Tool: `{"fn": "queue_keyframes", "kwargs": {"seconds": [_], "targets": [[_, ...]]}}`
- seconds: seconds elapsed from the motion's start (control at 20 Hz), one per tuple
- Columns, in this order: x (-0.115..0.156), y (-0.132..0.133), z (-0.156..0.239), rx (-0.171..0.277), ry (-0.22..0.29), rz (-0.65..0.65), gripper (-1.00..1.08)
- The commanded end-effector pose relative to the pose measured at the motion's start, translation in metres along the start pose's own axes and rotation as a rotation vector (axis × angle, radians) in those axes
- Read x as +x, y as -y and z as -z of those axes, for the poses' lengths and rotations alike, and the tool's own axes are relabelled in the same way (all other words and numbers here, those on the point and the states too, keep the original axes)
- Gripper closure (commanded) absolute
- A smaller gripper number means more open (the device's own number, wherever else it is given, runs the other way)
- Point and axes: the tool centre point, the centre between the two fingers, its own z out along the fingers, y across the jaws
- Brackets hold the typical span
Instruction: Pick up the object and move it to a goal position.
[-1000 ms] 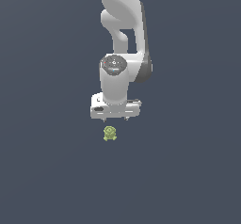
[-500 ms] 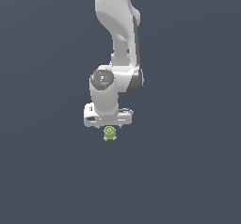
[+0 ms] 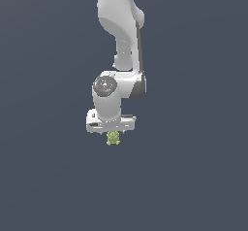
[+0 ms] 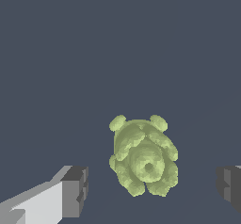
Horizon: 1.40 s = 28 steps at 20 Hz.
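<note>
Wrist view: two dark fingertip pads [image 4: 75, 191] stand wide apart, one on each side of the frame, with the object [image 4: 142, 156] between them and clear grey table [image 4: 117, 44] showing in both gaps. No contact with either pad. The hand [image 4: 153, 188] is spread wide and holds nothing.

Object: yellow-green, lumpy, rounded, with a ringed middle and small nubs round the edge. Two nubs stick out at one end like ears; smaller ones cluster at the opposite end. Long axis runs from the eared end to that cluster, roughly crosswise to the line joining the two pads, slightly tilted. The eared end points away from the pads.

Exterior view: the object [image 3: 113, 138] lies on the table [image 3: 43, 176], just under the lower edge of the white hand [image 3: 111, 128], near its middle and much narrower than it. The fingers cannot be made out here. Beyond, the white arm [image 3: 121, 36] rises from the hand to the top of the frame.
</note>
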Motion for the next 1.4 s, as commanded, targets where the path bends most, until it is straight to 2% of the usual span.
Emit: {"fn": "queue_keyframes", "kwargs": {"seconds": [0.0,0.2,0.45,0.5,1.05,1.35], "targets": [[-0.001,0.000,-0.013,0.001,0.001,0.000,-0.92],[-0.001,0.000,-0.032,0.001,0.000,0.000,-0.92],[0.000,0.000,-0.038,0.001,0.000,0.000,-0.92],[0.000,0.000,-0.038,0.001,0.000,0.000,1.08],[0.001,0.000,-0.038,0.001,0.000,0.001,1.08],[0.004,0.013,-0.021,0.001,0.000,0.001,1.08]]}}
